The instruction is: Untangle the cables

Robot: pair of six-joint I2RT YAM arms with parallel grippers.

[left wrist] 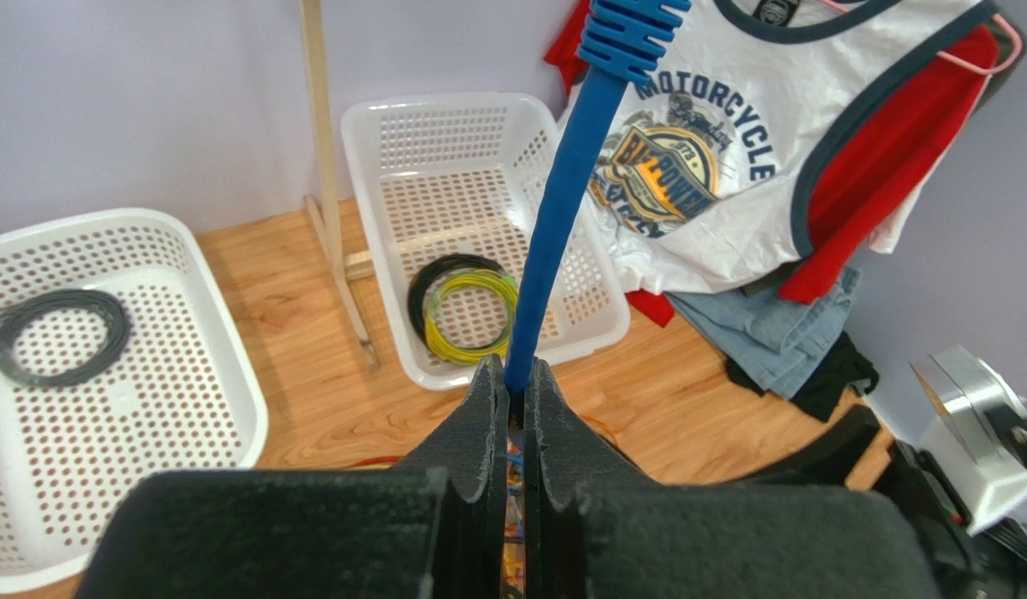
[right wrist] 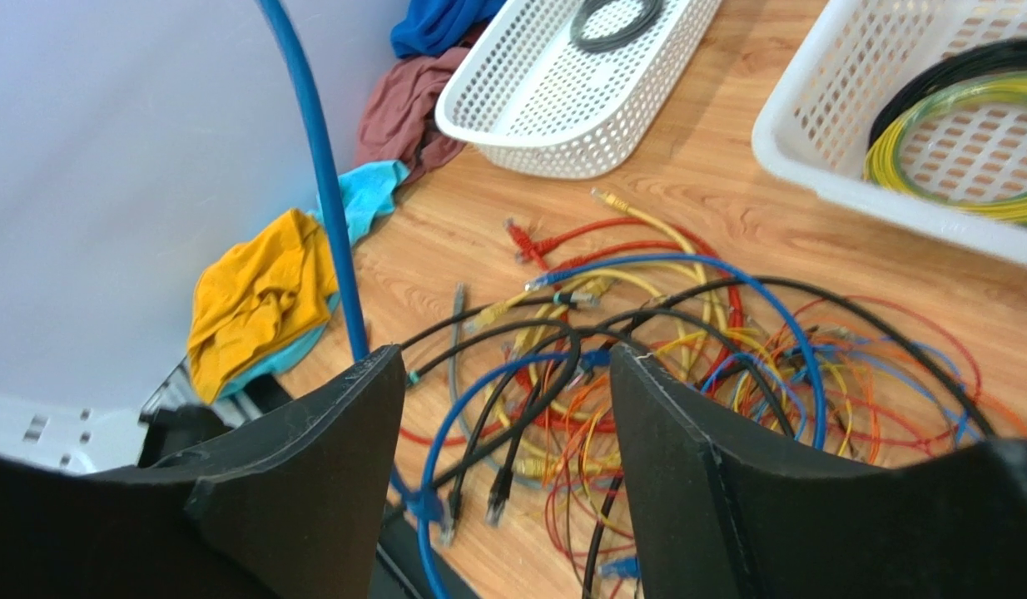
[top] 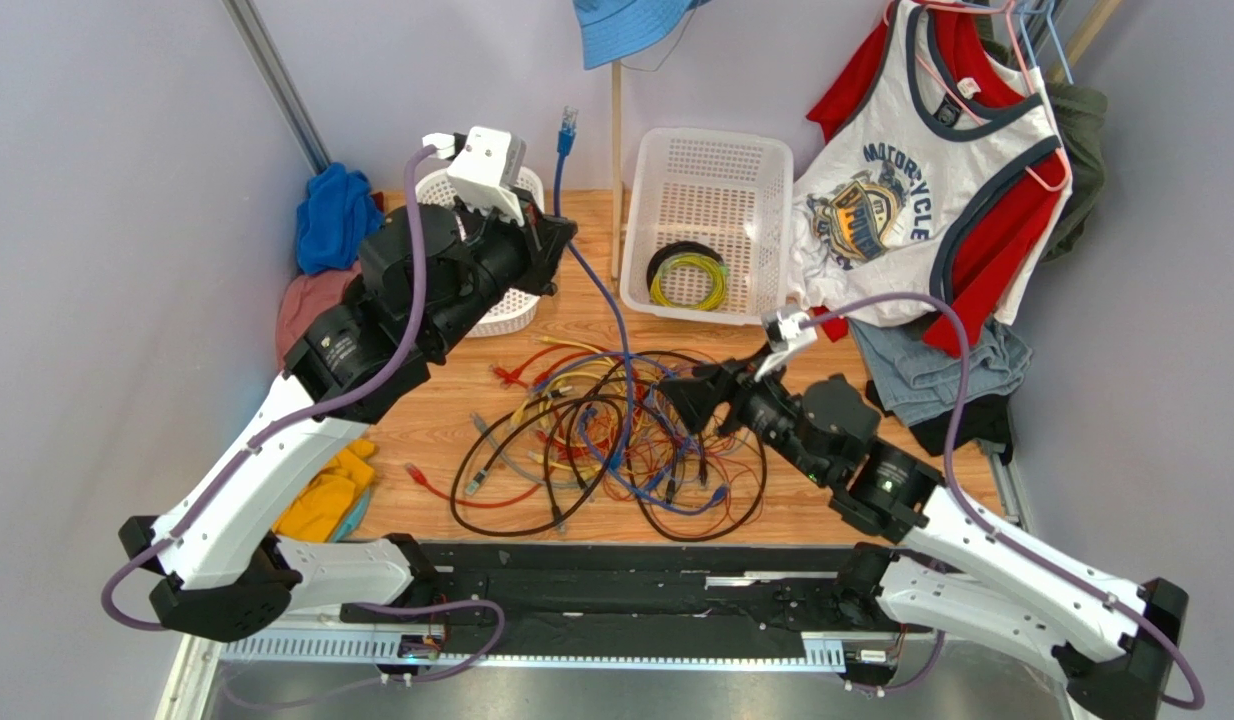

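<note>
The cables lie as a tangle of black, blue, red, orange and yellow loops on the wooden table. My left gripper is raised at the back left and shut on a blue cable. That cable's plug end sticks up above the jaws, and the rest runs taut down into the tangle. My right gripper hovers open over the right side of the pile. Nothing is pinched between its fingers. The taut blue cable passes to its left.
A white basket at the back holds a yellow-green and black coil. A second white basket holds a black coil. A wooden pole stands between them. Clothes hang and lie at the right, rags at the left.
</note>
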